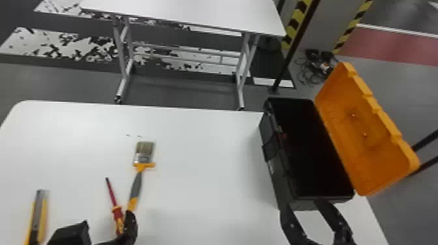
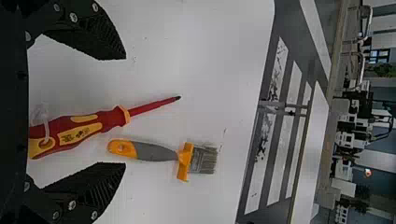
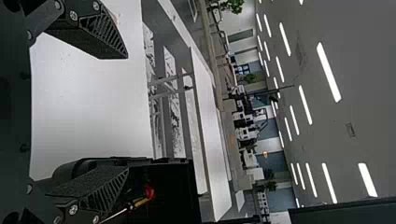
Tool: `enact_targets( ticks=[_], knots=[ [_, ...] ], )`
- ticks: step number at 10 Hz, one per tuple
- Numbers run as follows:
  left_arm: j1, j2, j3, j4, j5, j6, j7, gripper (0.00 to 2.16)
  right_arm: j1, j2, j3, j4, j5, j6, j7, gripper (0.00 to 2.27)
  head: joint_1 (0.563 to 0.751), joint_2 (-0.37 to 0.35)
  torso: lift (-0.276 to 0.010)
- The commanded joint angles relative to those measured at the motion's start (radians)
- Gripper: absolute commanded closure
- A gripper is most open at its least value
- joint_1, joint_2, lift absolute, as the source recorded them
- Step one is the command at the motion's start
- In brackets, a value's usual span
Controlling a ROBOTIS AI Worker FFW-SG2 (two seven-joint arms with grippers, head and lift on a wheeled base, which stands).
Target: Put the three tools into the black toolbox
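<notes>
Head view: cutter [image 1: 40, 213] is cut off at btm edge, lower end n/a. Screwdriver [image 1: 118, 213] handle & brush [image 1: 137, 187] handle end partly hid behind a finger of L tool [image 1: 107, 219]. Toolbox [image 1: 275, 176] interior v. dark, hard to make out; near end of box partly behind R tool [image 1: 303, 207].

White surface [image 1: 202, 146] has rounded far L corner, a few small dark marks nr the bristles. Beyond: 2nd white table [image 1: 195, 13] w/ metal legs, grey floor w/ worn white patches, yellow/blk striped posts [image 1: 296, 22], pile of cables [image 1: 314, 66] on floor. R wrist view: strip lights [image 3: 328, 72] on ceiling, plant [image 3: 231, 5].

Toolbox at R end of surface, blk body, orange lid [image 1: 368, 136] open & leaning out to R. Inside: a red-and-yellow item [image 3: 148, 192] w/ thin pale shaft, exact type can't tell, partly hid by a finger.

L tool wide, nothing gripped; screwdriver handle lies btwn its fingers, apart from both in L wrist view. R tool also wide & empty, at near end of box. Screwdriver, brush & cutter all on surface, outside box: cutter farthest L, screwdriver mid, brush just to its R, bristles pointing away.
</notes>
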Motion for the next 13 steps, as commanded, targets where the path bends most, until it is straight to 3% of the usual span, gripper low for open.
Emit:
enact_targets(
  ticks=[1,4,6,10,11,12,13],
  knots=[
    [-0.021,-0.011,-0.006,0.025,0.002,-0.001,-0.001,0.21,0.000,0.001,0.003,0.000,0.000,-0.004,0.002,0.16,0.695,-0.178,-0.051],
    [-0.065,-0.036,-0.027,0.077,0.033,0.008,0.022,0.21,-0.005,0.001,0.004,0.000,0.000,-0.007,0.005,0.16,0.695,-0.190,-0.051],
    [-0.083,-0.039,-0.035,0.102,0.048,0.005,0.052,0.21,-0.006,0.001,0.004,0.002,0.000,-0.007,0.005,0.16,0.695,-0.195,-0.051],
    [-0.096,-0.041,-0.040,0.123,0.048,0.011,0.071,0.22,-0.011,0.001,0.006,0.003,0.002,-0.007,0.005,0.16,0.695,-0.190,-0.051],
    [-0.096,-0.041,-0.043,0.123,0.048,0.011,0.072,0.57,-0.012,0.001,0.007,0.005,0.000,-0.007,0.005,0.16,0.695,-0.190,-0.051],
    [-0.096,-0.042,-0.043,0.123,0.050,0.011,0.080,1.20,-0.012,0.001,0.007,0.006,0.000,-0.007,0.005,0.16,0.695,-0.191,-0.051],
    [-0.096,-0.042,-0.043,0.120,0.053,0.011,0.088,1.66,-0.012,0.001,0.009,0.006,-0.002,-0.007,0.005,0.16,0.695,-0.191,-0.051]
  ],
)
